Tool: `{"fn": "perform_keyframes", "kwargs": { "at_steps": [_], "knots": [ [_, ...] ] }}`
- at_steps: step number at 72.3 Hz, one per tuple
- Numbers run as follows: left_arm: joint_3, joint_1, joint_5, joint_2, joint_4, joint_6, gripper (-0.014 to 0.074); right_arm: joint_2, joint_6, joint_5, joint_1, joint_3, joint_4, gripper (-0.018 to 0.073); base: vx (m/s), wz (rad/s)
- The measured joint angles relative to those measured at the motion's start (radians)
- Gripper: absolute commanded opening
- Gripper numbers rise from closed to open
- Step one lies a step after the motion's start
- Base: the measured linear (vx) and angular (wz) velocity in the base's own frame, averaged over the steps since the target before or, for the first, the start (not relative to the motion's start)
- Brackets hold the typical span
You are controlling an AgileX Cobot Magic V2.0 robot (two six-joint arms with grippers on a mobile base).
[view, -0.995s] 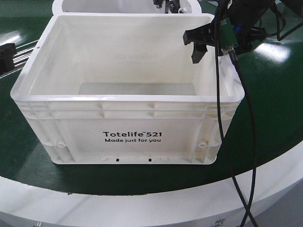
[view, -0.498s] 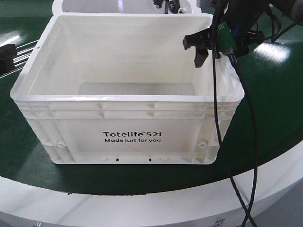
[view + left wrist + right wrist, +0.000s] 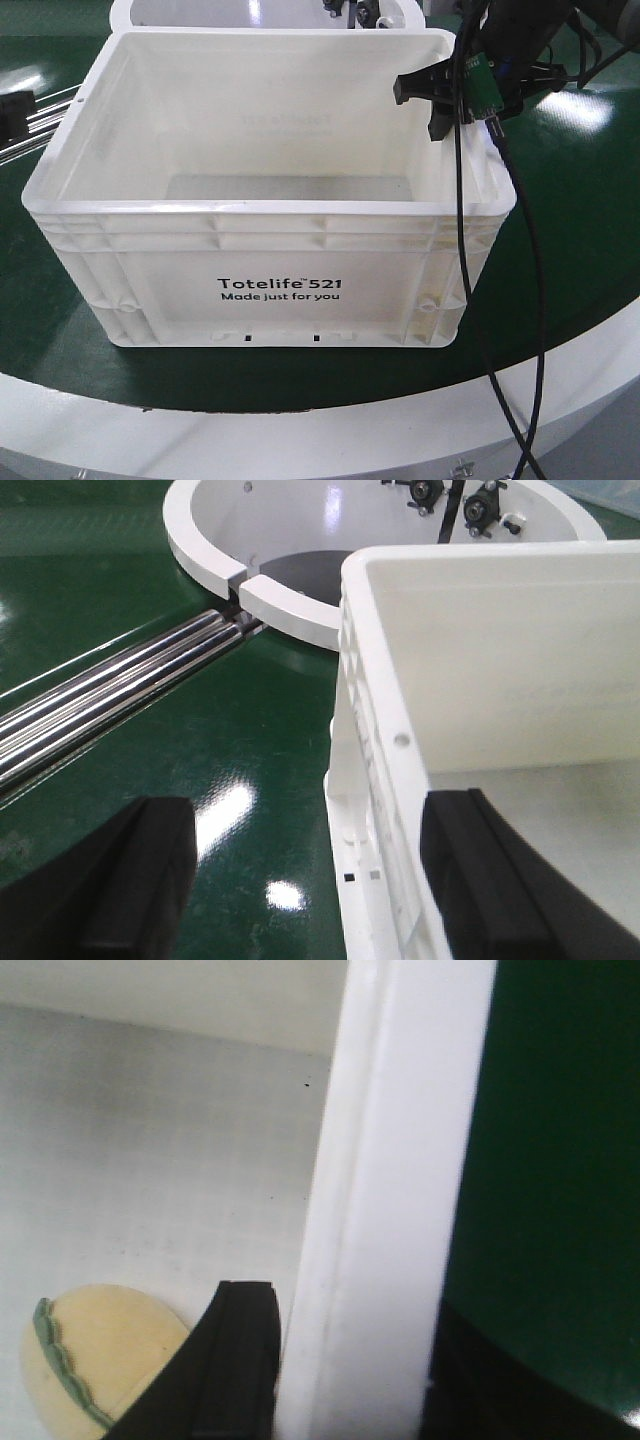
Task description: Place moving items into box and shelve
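The white rectangular plastic tote [image 3: 150, 270] runs left-right, with its print facing near. The left gripper [image 3: 312, 805] and right gripper [image 3: 345, 1305] straddle its end walls, jaws apart.

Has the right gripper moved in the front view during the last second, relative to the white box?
Yes. The right gripper has shifted rightward in the picture, closer to the right wall of the box, which stayed in place.

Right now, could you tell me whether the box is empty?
No, a yellow plush toy lies on the floor inside the box.
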Motion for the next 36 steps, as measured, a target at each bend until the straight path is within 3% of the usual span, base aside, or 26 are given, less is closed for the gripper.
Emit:
{"fn": "perform_keyframes", "kwargs": {
  "at_steps": [23,36],
  "knots": [
    [-0.461,0.0,0.412,0.315,-0.024,0.0,0.0575,0.0,-0.009,0.001,0.0,0.0,0.0,-0.0008,0.0,0.0],
    [-0.624,0.0,0.536,0.455,-0.051,0.0,0.0575,0.0,-0.021,0.001,0.0,0.0,0.0,-0.0008,0.0,0.0]
  ]
}}
